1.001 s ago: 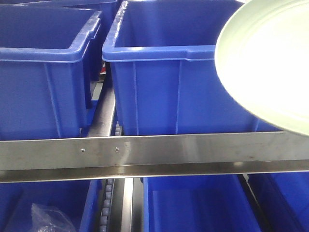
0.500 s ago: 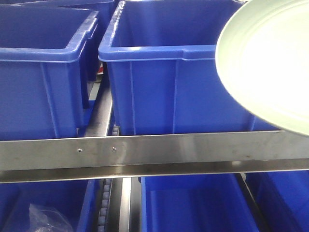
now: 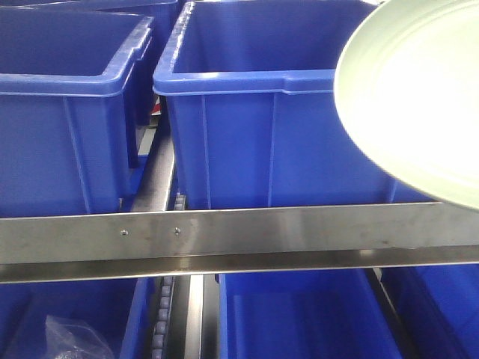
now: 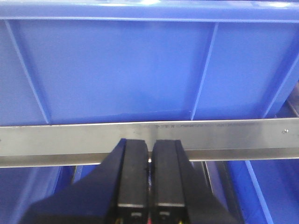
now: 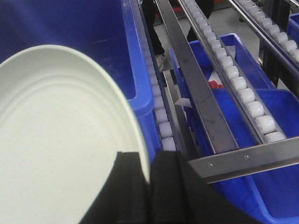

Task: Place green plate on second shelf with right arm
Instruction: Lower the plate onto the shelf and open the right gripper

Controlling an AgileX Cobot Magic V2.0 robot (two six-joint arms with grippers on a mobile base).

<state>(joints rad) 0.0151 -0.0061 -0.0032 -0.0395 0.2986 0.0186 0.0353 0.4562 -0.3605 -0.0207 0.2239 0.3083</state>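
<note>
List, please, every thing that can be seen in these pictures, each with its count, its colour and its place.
Pale green round matte plate: one, held at its edge, raised in front of the upper right bin.
Blue plastic bins: two on the upper level, left and right; more below the rail.
Steel shelf rail: one, silver, crossing the front view.
White roller tracks: several rows, beside the bins.
Clear plastic bag: one, lower left bin.
Left gripper: black, shut, empty, in front of the rail.
Right gripper: black, shut on the plate's rim.
</note>
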